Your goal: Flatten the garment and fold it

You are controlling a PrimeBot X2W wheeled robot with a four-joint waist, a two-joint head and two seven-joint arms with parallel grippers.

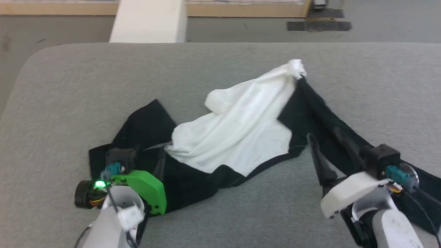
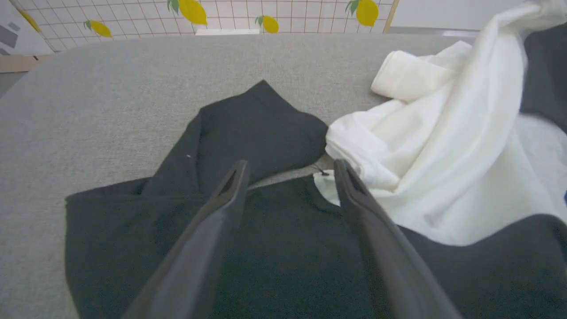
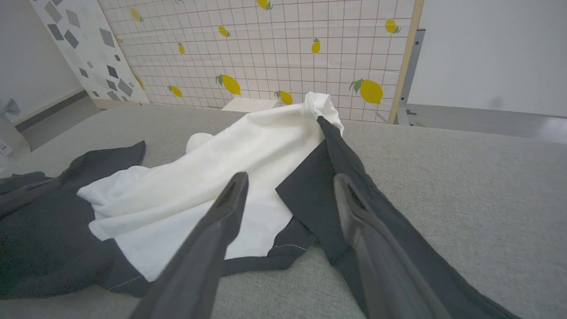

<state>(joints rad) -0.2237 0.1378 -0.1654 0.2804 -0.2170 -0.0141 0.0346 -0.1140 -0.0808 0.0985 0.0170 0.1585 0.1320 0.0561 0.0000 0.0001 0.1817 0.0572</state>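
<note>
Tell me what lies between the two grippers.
The garment: its white panel and black hem fill the stretch between the left gripper and the right gripper, as the head view shows.

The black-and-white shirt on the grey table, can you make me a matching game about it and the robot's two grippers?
Things:
1. white body panel of the soft black-sleeved shirt
2. left gripper with long dark fingers
3. right gripper with long dark fingers
4. grey cloth-covered table

States:
A. flat, underneath everything
B. open, by the long black sleeve at the shirt's right end
C. rumpled, not flat yet
D. open, over black cloth at the shirt's left end

Pairs: 1-C, 2-D, 3-B, 4-A.
</note>
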